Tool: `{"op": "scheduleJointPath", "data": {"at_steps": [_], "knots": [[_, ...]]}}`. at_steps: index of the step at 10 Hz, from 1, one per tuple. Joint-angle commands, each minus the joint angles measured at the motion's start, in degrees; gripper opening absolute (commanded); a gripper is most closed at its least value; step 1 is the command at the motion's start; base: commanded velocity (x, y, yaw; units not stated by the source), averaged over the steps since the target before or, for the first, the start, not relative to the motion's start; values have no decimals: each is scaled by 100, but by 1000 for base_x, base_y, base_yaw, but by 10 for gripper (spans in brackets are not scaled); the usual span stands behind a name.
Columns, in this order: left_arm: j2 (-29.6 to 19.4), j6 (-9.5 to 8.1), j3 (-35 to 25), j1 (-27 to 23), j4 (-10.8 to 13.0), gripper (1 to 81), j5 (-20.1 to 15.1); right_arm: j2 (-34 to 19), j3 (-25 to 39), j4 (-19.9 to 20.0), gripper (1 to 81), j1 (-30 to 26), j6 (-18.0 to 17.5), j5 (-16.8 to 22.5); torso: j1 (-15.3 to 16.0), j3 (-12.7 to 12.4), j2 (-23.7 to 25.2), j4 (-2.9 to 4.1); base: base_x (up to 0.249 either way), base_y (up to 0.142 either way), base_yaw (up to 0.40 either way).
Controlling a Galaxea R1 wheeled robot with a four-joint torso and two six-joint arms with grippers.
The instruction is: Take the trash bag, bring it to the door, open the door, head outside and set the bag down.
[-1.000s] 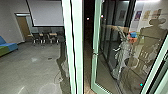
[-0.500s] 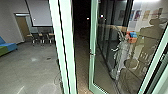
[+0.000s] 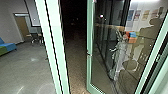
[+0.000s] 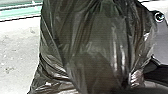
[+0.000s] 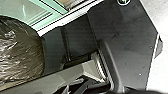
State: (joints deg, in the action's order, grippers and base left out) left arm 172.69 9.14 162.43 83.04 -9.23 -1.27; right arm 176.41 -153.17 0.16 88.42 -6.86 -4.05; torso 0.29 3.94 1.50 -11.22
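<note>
Grey floor gleams, the glass door stands open onto darkness, the trash bag bulges, and either claw's grip I can't tell!

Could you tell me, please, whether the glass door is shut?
No, the door stands open, with dark ground showing between its edge and the pale green post.

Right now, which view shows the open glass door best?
The head view: it shows the glass door, much of its green frame and the dark gap beside it. The right wrist view has green framing, the left a green strip; whether either is the door, I cannot tell.
</note>
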Motion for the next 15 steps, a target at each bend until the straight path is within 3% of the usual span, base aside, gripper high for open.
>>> {"op": "scheduleJointPath", "data": {"at_steps": [1, 9, 15], "knots": [[-33, 26, 35, -319, 35, 10, -321, 64, 78, -68, 811, -241, 36, 326, 0, 0, 0, 0, 0, -130, 0], [-77, 17, 35, -319, 26, 10, -321, 11, -510, -43, 811, -267, 18, 343, 0, 0, 0, 0, 0, -130, 0], [-59, 17, 35, -319, 26, 10, -321, 55, -484, -42, 811, -258, 18, 334, 2, 0, 0, 0, 0, -140, 0]]}}
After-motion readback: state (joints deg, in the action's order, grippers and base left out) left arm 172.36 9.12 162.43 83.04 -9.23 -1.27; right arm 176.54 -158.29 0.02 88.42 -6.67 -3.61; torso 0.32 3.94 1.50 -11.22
